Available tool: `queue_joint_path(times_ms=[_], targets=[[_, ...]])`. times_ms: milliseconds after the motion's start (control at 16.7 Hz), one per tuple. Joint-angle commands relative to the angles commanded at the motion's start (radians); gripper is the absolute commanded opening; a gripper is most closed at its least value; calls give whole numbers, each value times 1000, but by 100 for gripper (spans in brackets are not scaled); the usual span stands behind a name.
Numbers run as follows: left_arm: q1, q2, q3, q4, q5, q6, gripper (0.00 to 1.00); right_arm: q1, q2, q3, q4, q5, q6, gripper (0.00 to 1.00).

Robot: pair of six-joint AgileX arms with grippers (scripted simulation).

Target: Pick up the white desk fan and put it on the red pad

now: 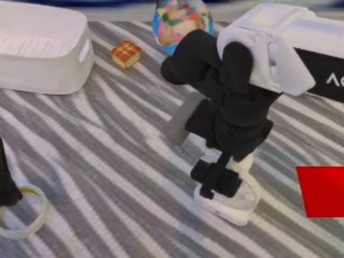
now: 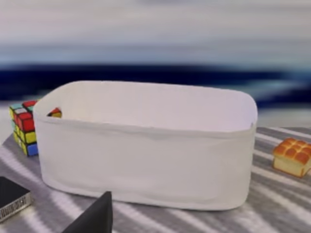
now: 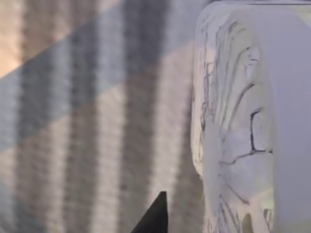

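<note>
Grey striped cloth point(image 1: 107, 177) is covering the table. Right gripper point(image 1: 215, 183) is pressing down over the white desk fan point(image 1: 236, 207), fingers closing on it, left of the red pad point(image 1: 322, 191). Left arm point(image 1: 8, 183) is sitting parked far left.

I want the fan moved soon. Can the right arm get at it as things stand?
Probably yes. The right gripper is already down over the fan, nothing lies between them, and the striped cloth toward the red pad is bare. Whether it grips yet is unclear.
</note>
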Motion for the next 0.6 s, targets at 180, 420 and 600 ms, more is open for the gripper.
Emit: queue_joint_path(times_ms=[180,420,600], targets=[[0,0,0,0,0,0,100,0,0,0,0,0,0,25],[0,0,0,0,0,0,100,0,0,0,0,0,0,0],[0,0,0,0,0,0,100,0,0,0,0,0,0,0]])
